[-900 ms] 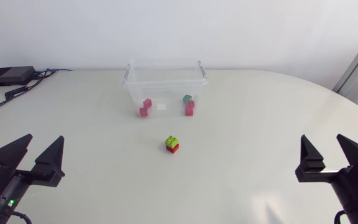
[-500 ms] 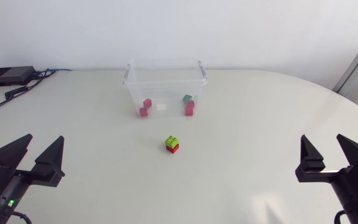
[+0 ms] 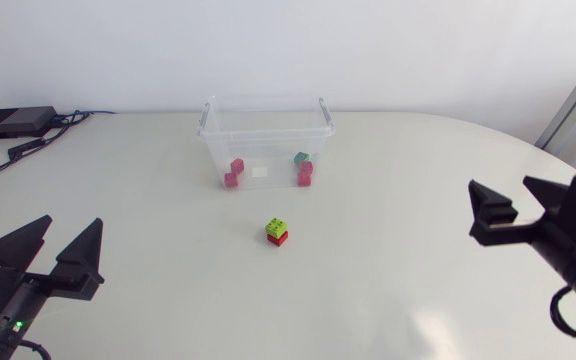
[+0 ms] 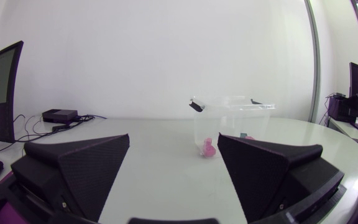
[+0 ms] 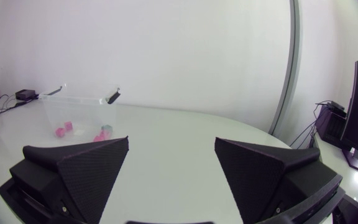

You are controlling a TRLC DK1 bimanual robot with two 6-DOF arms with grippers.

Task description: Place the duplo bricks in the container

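While both arms sit low at the near side of the white desk (image 3: 398,170), a loose two-brick stack (image 3: 278,232) stands on its open surface: a lime-green brick (image 3: 278,226) seated on a red brick (image 3: 279,240). The stack is in front of the container (image 3: 266,112), clearly apart from it, and lies between the two arms, well away from either.

The container is a clear plastic tub with a handle at each end, upright near the far side of the desk. Inside it, by the left end wall, two pink bricks (image 3: 232,179) lie touching one another. By the right end wall a dark green brick (image 3: 301,157) sits on or against another pink brick (image 3: 305,175); I cannot tell which. A small white patch (image 3: 259,172) shows on the tub's floor between the two groups.

The left claw (image 3: 74,221) is at the near left corner, its fingers spread wide with nothing between them. In the left wrist view the container shows well ahead, through the gap between the fingers. The right claw (image 3: 500,185) is at the desk's right side, a little farther from the near edge, equally wide and empty. In the right wrist view the container lies ahead and off to the side of the fingers. A black box (image 3: 13,122) with cables rests at the far left corner.
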